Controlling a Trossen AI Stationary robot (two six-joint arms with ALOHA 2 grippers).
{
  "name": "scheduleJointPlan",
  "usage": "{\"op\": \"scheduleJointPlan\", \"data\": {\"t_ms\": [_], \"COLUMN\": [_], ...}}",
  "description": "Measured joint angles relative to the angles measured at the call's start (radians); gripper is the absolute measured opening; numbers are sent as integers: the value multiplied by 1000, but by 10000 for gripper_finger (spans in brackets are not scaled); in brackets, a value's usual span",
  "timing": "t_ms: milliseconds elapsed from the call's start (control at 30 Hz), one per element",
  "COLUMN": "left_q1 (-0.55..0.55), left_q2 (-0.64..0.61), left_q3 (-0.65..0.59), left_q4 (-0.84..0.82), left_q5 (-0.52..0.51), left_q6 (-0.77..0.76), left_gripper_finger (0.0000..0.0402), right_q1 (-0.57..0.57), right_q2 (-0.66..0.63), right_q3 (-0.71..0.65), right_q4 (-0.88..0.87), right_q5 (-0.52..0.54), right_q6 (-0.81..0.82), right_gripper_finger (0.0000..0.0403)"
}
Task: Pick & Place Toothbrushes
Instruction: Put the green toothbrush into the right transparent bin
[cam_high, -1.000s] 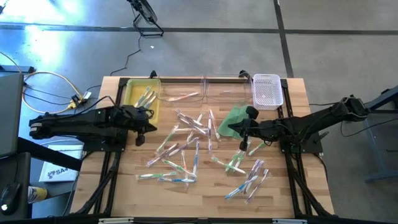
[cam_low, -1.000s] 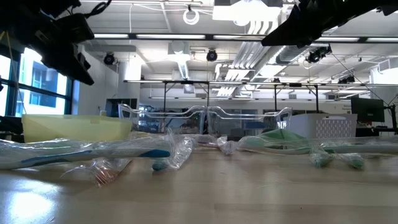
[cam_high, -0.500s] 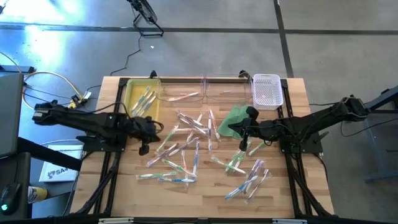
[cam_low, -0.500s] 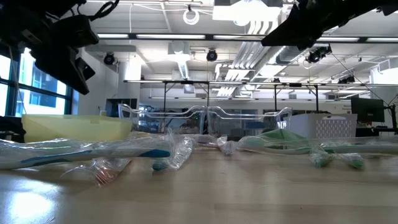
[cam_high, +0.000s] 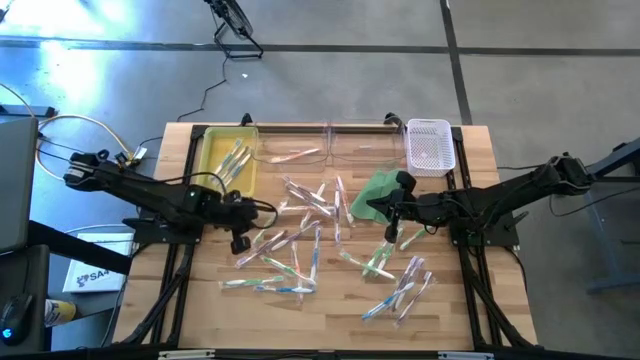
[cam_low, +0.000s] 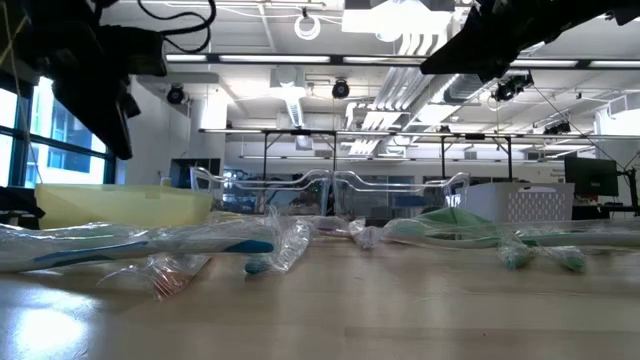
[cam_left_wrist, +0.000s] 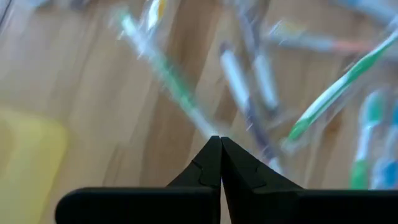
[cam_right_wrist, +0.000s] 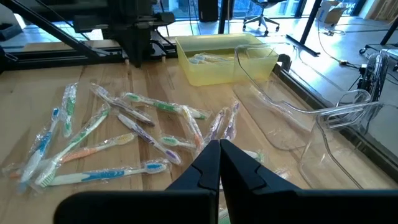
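Note:
Several wrapped toothbrushes (cam_high: 300, 228) lie scattered flat on the wooden table, also in the right wrist view (cam_right_wrist: 124, 134) and, blurred, the left wrist view (cam_left_wrist: 249, 81). A few more rest in the yellow bin (cam_high: 228, 160), and one lies in a clear tray (cam_high: 295, 154). My left gripper (cam_high: 238, 243) hovers at the pile's left edge, shut and empty (cam_left_wrist: 219, 142). My right gripper (cam_high: 391, 236) hangs above the green cloth (cam_high: 375, 195), shut and empty (cam_right_wrist: 219, 144).
Along the far edge stand the yellow bin, two clear trays (cam_high: 365, 148) and a white mesh basket (cam_high: 430, 146). The green cloth lies flat near the basket. Bare wood shows along the near edge (cam_high: 330, 320) and the left side of the table.
My left gripper has moved from beside the yellow bin toward the near edge, reaching the left edge of the toothbrush pile; its fingers stay shut. The toothbrushes lie as before.

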Motion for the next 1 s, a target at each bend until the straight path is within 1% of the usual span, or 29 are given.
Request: {"op": "scheduleJointPlan", "data": {"t_ms": [67,300,533,667,767,867,1000], "left_q1": [0,0,0,0,0,0,0], "left_q2": [32,119,155,156,155,156,156], "left_q3": [13,13,14,14,14,14,14], "left_q4": [-36,1,12,12,13,20,40], "left_q5": [0,18,17,-31,-46,-45,-47], "left_q6": [-6,-47,-43,-42,-50,-69,-111], "left_gripper_finger": [0,0,0,0,2,20,66], "right_q1": [0,0,0,0,0,0,0], "right_q2": [0,0,0,0,0,0,0], "right_q3": [0,0,0,0,0,0,0], "right_q4": [0,-7,-15,-15,-15,-15,-16], "right_q5": [0,0,0,0,0,0,0], "right_q6": [0,0,0,-1,-3,-3,-3], "right_gripper_finger": [3,3,3,3,3,3,3]}}
